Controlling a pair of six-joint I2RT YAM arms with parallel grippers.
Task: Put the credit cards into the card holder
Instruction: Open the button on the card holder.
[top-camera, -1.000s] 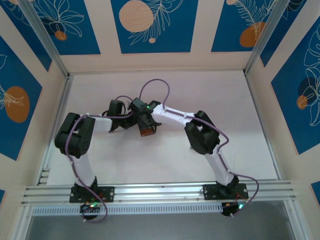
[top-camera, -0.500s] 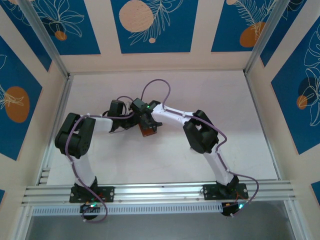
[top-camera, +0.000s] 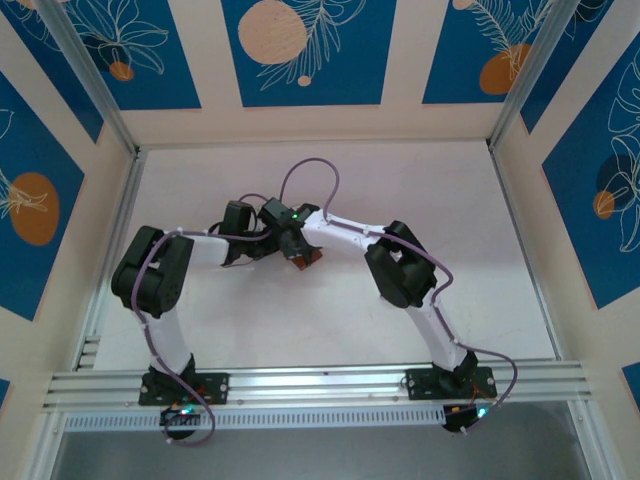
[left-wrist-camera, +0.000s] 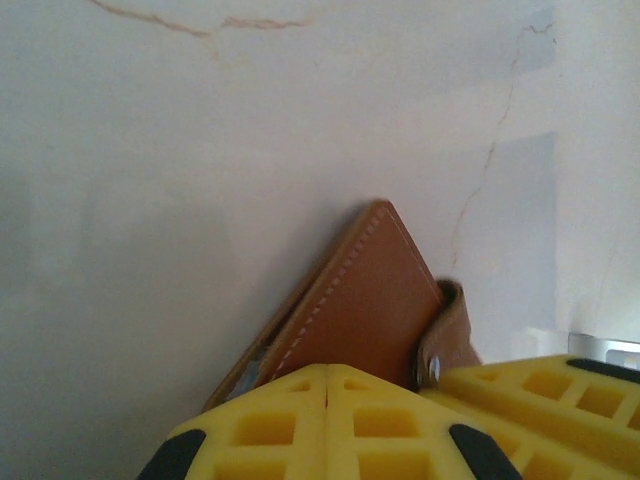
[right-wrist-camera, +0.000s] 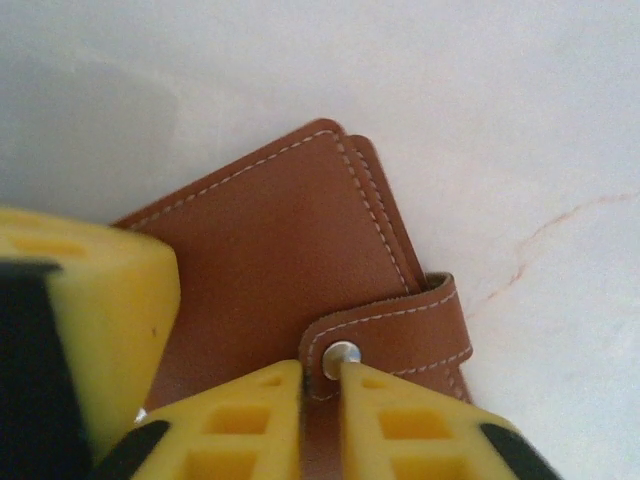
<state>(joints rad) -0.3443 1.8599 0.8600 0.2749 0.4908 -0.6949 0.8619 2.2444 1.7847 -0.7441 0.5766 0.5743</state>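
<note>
From above, on the white surface, the left hand reaches to the right and meets the right hand near the middle. The card holder is a small brown patch just beside them.

The left wrist view gives finer detail. The left hand is clenched, its yellow pads with square hollows joined along a thin seam. The holder comes up behind them as a tilted corner of smooth brown leather with pale stitching. Whether the pads press on it I cannot tell. A pale grey sliver peeks out at its lower left edge. The surface here looks like marble, with thin reddish veins. At the right lies a yellow finger of the right hand.

In the right wrist view the holder lies folded, with rounded corners. Its tab lies over the cover and carries a round metal snap. The right hand's pads are still closing at the end of the tab, with a narrow gap between them.
</note>
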